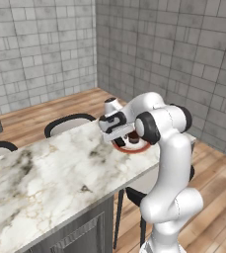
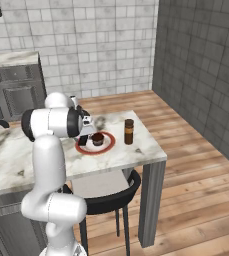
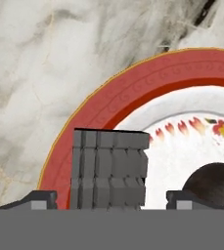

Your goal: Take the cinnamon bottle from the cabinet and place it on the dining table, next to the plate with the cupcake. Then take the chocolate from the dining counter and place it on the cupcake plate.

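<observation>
Hovering low over the plate (image 3: pixel 108 97), my gripper (image 3: pixel 111 200) has its fingers spread either side of the chocolate (image 3: pixel 109 168) lying on the red rim beside the cupcake (image 2: pixel 98 138), cinnamon bottle (image 2: pixel 129 131) standing near on the dining table (image 1: pixel 45 173).

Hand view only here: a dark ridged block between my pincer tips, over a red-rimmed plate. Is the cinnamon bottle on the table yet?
Observer: Yes. The cinnamon bottle stands upright on the dining table, beside the plate and not touching it.
Operator: Which side of the plate?
Observer: In the right base view it is to the plate's right, toward the table's end.
Operator: How low is the pincer?
Observer: The pincer hangs just over the plate's left rim, with the cupcake to its right.
</observation>
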